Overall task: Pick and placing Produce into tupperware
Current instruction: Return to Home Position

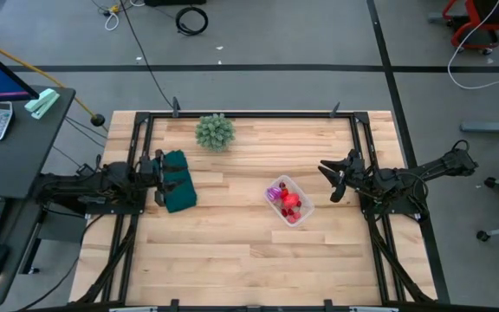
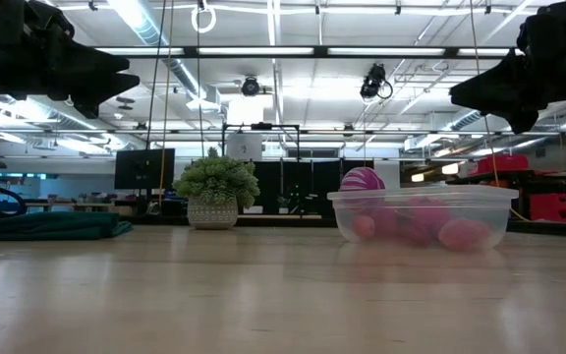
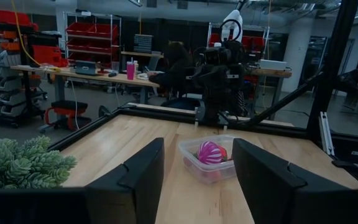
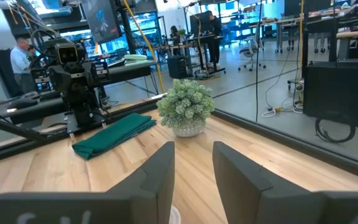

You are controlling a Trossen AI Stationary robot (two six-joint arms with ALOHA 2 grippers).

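The clear tupperware [image 1: 288, 200] stands on the table right of centre, resting on its flat bottom. In it lies the produce: a purple-pink striped ball [image 1: 277, 192] and red pieces [image 1: 292, 207], which the low view shows behind the tub's wall [image 2: 421, 218]. My left gripper [image 1: 159, 179] hovers open at the table's left side, pointing level toward the tub [image 3: 207, 163]. My right gripper [image 1: 328, 179] hovers open just right of the tub, also level, with nothing between its fingers [image 4: 157, 174]. Both hang well above the tabletop in the low view.
A dark green folded cloth [image 1: 178, 182] lies under and beside my left gripper. A spiky green plant in a pot [image 1: 215, 132] stands near the far edge. A black frame [image 1: 258, 113] rims the table. Bare wood stretches along the near half.
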